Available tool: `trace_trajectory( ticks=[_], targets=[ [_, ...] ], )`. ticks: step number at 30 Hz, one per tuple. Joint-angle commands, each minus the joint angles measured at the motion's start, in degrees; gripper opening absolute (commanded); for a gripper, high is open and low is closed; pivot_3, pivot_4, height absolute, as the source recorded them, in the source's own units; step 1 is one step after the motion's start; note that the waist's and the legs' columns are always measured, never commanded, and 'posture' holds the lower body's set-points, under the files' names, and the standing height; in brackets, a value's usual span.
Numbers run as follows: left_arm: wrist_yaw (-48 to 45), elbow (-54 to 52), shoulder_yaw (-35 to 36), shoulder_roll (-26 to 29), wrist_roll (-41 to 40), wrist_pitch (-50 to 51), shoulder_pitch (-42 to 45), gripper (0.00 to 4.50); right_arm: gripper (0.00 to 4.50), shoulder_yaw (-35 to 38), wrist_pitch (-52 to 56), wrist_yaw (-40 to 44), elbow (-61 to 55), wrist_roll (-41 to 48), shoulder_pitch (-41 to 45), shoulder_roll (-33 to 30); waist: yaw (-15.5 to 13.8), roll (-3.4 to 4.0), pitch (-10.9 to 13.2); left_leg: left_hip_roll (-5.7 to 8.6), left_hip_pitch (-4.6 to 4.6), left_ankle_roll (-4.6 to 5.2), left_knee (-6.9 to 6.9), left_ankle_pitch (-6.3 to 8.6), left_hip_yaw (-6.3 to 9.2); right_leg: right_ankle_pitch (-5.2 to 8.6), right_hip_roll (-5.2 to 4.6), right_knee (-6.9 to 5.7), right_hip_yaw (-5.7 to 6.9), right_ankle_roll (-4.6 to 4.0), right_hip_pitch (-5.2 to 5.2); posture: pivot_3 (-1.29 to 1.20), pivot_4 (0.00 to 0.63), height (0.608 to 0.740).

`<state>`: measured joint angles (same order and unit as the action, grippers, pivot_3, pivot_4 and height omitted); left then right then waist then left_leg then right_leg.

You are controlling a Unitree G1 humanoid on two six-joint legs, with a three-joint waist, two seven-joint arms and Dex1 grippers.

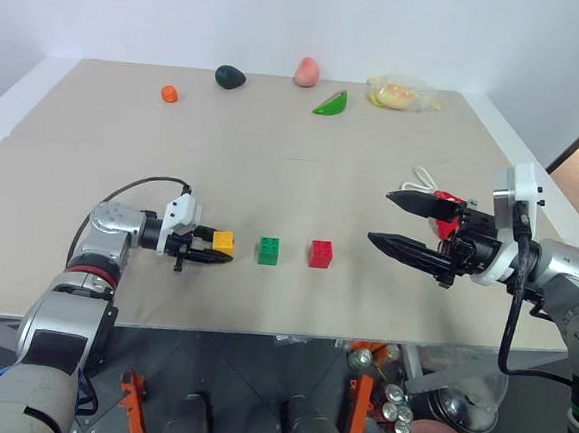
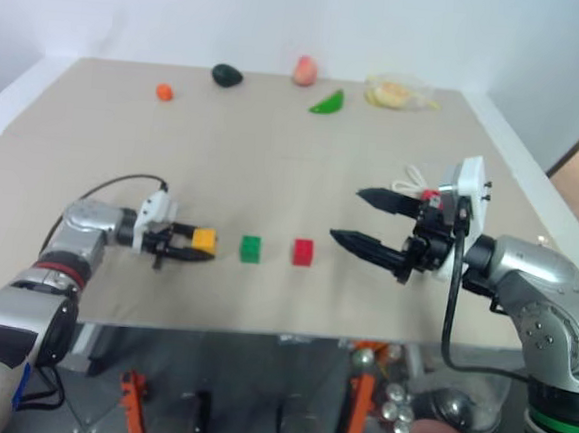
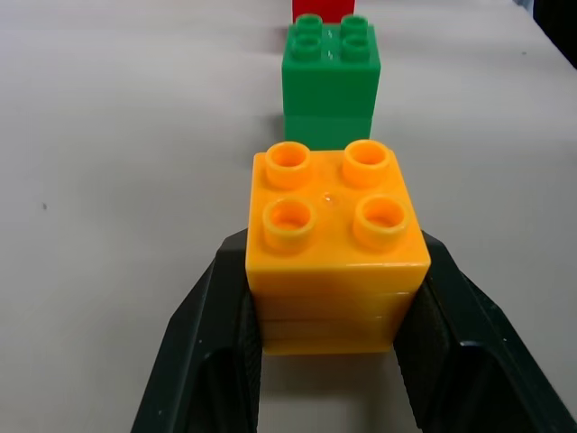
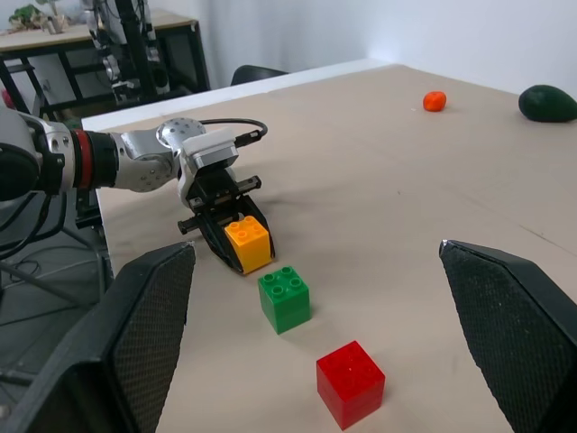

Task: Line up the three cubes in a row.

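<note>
Pinched between the two black fingers of the left gripper [image 3: 329,361], the yellow cube [image 3: 334,244] is sitting studs-up on the table [image 1: 273,165], with a finger pressing each of its side faces. Just beyond it, along the line the gripper is pointing, the green cube [image 1: 268,251] is standing on the tabletop with a small gap between them, and the red cube [image 1: 321,253] is standing a similar gap farther on, so the three are lying roughly in one line across the near part of the table. Over on the other side, the right gripper [image 1: 401,221] is hovering above the table with its fingers spread wide and nothing between them, pointing toward the cubes and staying well apart from the red one. Behind that gripper, a red pouch [image 1: 447,214] with a white cord is lying on the table.
</note>
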<state>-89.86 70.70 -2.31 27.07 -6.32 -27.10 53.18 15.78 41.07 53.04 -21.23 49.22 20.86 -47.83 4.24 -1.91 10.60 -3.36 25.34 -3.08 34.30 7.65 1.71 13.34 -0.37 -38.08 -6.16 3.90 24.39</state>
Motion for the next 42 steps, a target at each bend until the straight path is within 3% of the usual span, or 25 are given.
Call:
trace_trajectory(
  ticks=[1,6,7,12,15,20,26,29,33,37,42],
  targets=[
    [1.0,0.4,0.8,0.4,1.1,-1.0,0.4,1.35,4.50,1.9,0.0,0.6,-0.6,1.0,1.1,-1.6,0.0,0.00,0.0,0.00,0.00,0.00,0.00,0.00,0.00,0.00,0.00,0.00,0.00,0.00,0.00,0.00,0.150,0.740],
    [1.2,0.8,1.2,-0.6,1.5,-0.3,0.3,1.35,4.50,2.2,0.2,1.1,-0.1,0.9,1.5,-2.6,0.0,0.00,0.0,0.00,-0.01,0.00,0.01,0.00,0.00,-0.01,0.00,-0.01,0.00,0.00,-0.02,0.00,0.150,0.740],
    [1.5,0.9,1.2,-0.7,1.7,-0.3,0.2,1.85,4.50,2.2,0.2,1.2,0.0,0.9,1.6,-2.8,0.0,0.00,0.0,0.00,-0.02,0.00,0.02,0.00,0.00,-0.01,0.00,-0.01,0.00,0.00,-0.03,0.00,0.150,0.740],
    [1.9,1.6,2.0,-0.8,1.8,1.5,0.4,3.30,4.50,2.2,0.3,1.6,0.7,1.1,2.5,-3.8,0.0,0.00,0.0,0.00,-0.02,0.00,0.05,0.00,0.00,-0.01,-0.01,-0.01,0.00,0.01,-0.05,0.00,0.150,0.740],
    [2.2,1.3,2.4,-0.6,1.8,0.7,0.2,4.44,4.50,2.0,0.4,1.8,1.2,1.0,3.1,-3.9,0.0,0.00,0.0,0.00,-0.04,0.00,0.05,0.00,0.01,-0.03,0.00,-0.01,0.00,0.01,-0.06,0.00,0.150,0.740],
    [-1.3,0.1,2.5,1.0,1.5,-0.1,-0.8,4.44,4.50,0.7,0.0,2.9,2.6,0.8,5.3,-3.5,0.0,0.01,0.0,0.00,-0.04,0.00,0.04,0.00,-0.01,-0.03,0.00,-0.01,-0.01,0.02,-0.05,0.00,0.150,0.740],
    [-2.6,-3.6,-1.3,7.0,-0.9,0.4,-3.8,4.44,4.50,-1.2,-0.6,4.7,4.8,-0.2,8.4,-2.9,0.4,0.01,0.0,-0.08,-0.12,0.01,-0.02,0.00,-0.01,-0.02,0.08,-0.05,-0.01,-0.01,-0.02,0.00,0.150,0.740],
    [-2.6,-7.5,-3.3,12.1,-5.0,3.9,-6.8,4.44,4.50,-2.2,-0.9,5.5,6.0,-0.5,9.9,-2.6,0.4,0.03,0.0,-0.10,-0.14,0.02,-0.03,0.00,-0.03,-0.01,0.08,-0.08,-0.01,-0.04,-0.02,0.00,0.150,0.740],
    [-0.3,-15.8,1.9,17.3,-10.0,14.8,-12.6,4.44,4.50,-3.4,-2.5,4.5,8.0,-3.6,8.8,-1.5,0.6,0.02,0.0,-0.20,-0.15,0.02,-0.03,0.01,-0.10,0.00,0.08,-0.08,0.00,-0.12,0.00,0.00,0.150,0.740],
    [12.7,-40.4,10.8,18.1,-17.9,34.1,-25.8,4.44,4.50,-1.8,-5.1,-3.1,10.9,-9.3,4.0,1.5,0.1,0.02,0.0,-0.20,-0.11,0.01,-0.03,0.01,-0.09,0.05,0.04,-0.09,0.02,-0.14,-0.01,0.00,0.150,0.740],
    [40.8,-65.3,21.3,11.1,-22.5,51.3,-37.2,4.44,4.50,-0.8,-5.5,-16.2,13.1,-13.6,0.8,9.7,-0.4,0.02,0.0,-0.22,-0.06,-0.09,0.06,0.07,-0.13,0.09,-0.03,-0.09,0.06,-0.09,-0.03,0.00,0.150,0.740]
  ],
)
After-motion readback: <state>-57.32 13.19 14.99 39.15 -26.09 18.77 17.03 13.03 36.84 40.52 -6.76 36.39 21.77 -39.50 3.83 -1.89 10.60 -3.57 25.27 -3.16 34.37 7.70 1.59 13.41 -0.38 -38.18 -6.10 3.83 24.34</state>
